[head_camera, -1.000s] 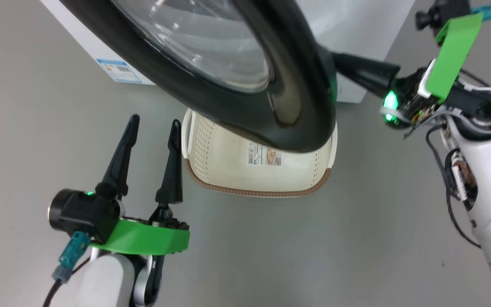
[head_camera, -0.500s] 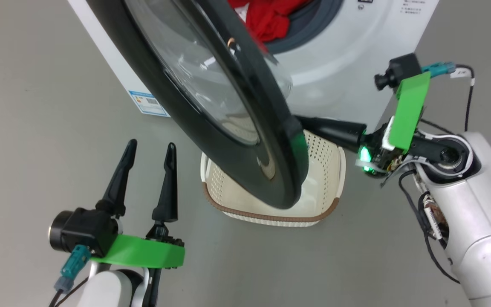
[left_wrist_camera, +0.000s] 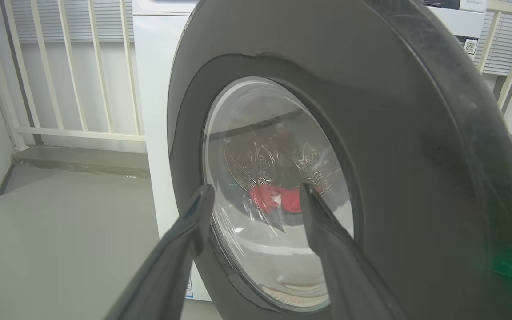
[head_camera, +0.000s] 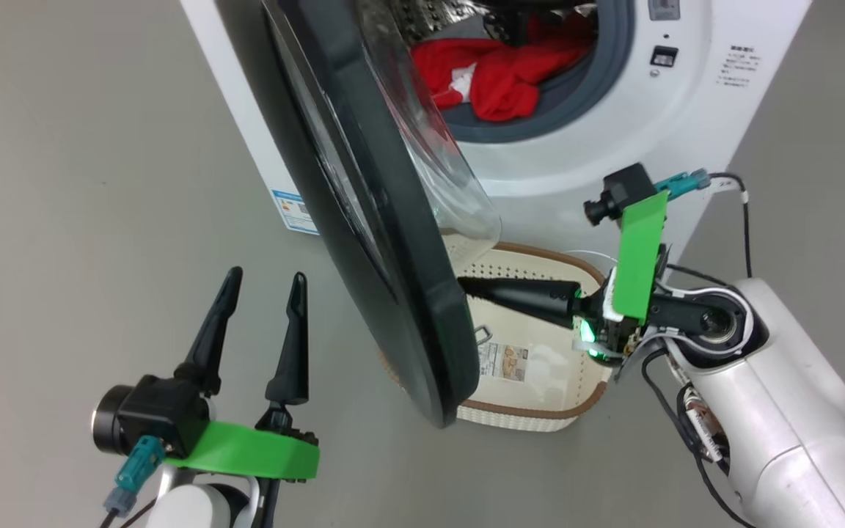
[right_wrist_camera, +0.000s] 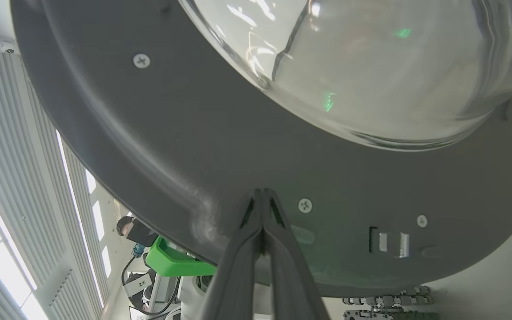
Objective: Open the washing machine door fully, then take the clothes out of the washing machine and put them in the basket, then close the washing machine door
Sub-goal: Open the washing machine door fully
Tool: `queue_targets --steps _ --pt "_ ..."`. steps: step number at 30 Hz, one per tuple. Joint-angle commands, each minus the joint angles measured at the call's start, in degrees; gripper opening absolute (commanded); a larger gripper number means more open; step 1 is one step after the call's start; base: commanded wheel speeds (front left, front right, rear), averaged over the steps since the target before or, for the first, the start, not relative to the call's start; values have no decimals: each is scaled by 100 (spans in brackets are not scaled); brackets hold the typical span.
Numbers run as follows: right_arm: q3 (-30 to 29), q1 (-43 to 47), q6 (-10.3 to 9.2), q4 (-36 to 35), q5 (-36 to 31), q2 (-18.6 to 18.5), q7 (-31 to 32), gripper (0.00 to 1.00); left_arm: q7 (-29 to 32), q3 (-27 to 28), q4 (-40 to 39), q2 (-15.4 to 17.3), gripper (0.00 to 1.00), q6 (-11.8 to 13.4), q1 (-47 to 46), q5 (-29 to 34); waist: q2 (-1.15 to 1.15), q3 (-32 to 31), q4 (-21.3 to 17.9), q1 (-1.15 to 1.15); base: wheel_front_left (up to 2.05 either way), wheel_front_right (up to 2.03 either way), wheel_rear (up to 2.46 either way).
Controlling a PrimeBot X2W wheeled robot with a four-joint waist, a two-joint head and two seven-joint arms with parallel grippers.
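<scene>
- Right jaws pressed shut and gripping nothing, their tips butted against the inner face of the washing machine door (head_camera: pixel 393 257), just below its glass bowl (right_wrist_camera: pixel 371 66). On that smooth plastic a push could skid off the rim, and the door might swing back.
- Left jaws spread wide and empty, hanging just outside the door's outer face (right in the path of its swing). A door pushed further open could strike them.
- The door stands roughly half open, edge-on, above the basket (head_camera: pixel 532 409), which sits on the floor (head_camera: pixel 63 183) in front of the washing machine (head_camera: pixel 686 132). The right arm reaches across the basket and could nudge it out of place.
- The clothes (head_camera: pixel 496 77) lie at the mouth of the machine, untouched. A door stopped short of fully open would crowd any reach for them.
</scene>
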Motion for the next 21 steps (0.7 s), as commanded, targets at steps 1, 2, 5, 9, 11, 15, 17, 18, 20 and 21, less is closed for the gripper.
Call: queue_targets --steps 1,2,5,9,11,15,17,18,20,21 --pt "132 60 39 -117 -52 182 13 0 -43 177 -106 100 100 -39 11 39 0 -177 196 0 0 0 0" --pt "149 68 39 -96 -48 191 -2 0 -43 173 -104 100 100 -35 21 44 0 -207 239 0 0 0 0" --pt "191 83 39 -58 -47 207 -27 0 -43 176 -92 100 100 -44 51 53 0 -257 324 0 0 0 0" --pt "262 90 39 -9 -3 230 -101 0 -43 188 -66 100 100 -67 114 60 0 -306 491 0 0 0 0" --pt "330 87 39 25 34 238 -144 0 -43 187 -51 100 100 -78 146 56 0 -323 617 0 0 0 0" --pt "395 76 39 64 73 243 -196 0 -43 173 -41 100 100 -80 157 43 0 -329 789 0 0 0 0" --pt "426 79 39 75 101 244 -220 0 -43 171 -39 100 100 -74 163 38 0 -340 874 0 0 0 0" --pt "445 79 39 81 110 245 -231 0 -43 172 -34 100 100 -74 167 37 0 -346 914 0 0 0 0" --pt "495 74 39 85 125 245 -242 0 -43 174 -26 100 100 -74 174 34 0 -355 990 0 0 0 0" --pt "519 73 39 85 130 245 -250 0 -43 173 -21 100 100 -76 177 33 0 -361 1026 0 0 0 0"
